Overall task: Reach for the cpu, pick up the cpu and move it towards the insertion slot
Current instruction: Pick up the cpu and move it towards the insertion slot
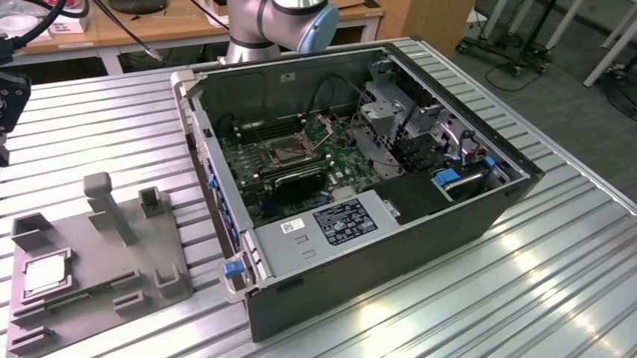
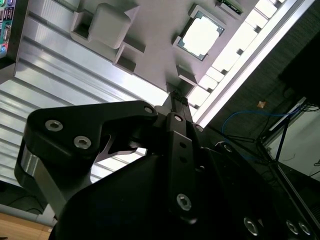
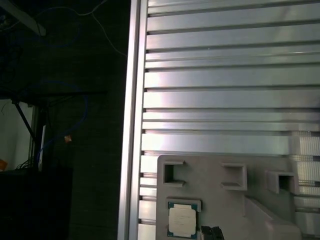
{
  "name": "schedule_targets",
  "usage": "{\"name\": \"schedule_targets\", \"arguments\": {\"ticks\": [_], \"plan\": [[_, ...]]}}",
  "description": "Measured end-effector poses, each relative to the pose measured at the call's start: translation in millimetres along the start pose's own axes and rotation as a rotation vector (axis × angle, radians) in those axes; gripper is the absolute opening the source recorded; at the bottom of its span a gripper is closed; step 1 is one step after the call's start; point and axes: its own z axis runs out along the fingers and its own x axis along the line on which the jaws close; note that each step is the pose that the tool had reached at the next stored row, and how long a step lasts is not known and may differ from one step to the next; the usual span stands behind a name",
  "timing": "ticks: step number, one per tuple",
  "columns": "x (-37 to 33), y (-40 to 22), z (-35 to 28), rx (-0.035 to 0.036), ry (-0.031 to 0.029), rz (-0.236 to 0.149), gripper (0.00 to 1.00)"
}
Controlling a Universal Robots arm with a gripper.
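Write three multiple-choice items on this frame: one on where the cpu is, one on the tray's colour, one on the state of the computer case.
1. Where does the cpu lie?
A. in the socket on the board
B. in a square recess of the tray
C. on the bare table slats

2. What colour is the tray?
A. grey
B. blue
C. red

3. How does the computer case stand?
A. shut, with its side panel on
B. upright, with only its front removed
C. on its side and open, with the motherboard exposed

Answers:
1 B: both wrist views show the pale chip seated in the tray's recess.
2 A: the tray is plain grey in the exterior view.
3 C: the exterior view looks straight down into the case at the green board.
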Motion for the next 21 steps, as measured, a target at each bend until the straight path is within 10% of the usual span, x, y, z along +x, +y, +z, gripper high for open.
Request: {"name": "schedule_targets", "arguments": {"ticks": [21], "plan": [[7.6, 0.1, 0.1, 0.0000, -0.0001, 0.000, 0.10]]}}
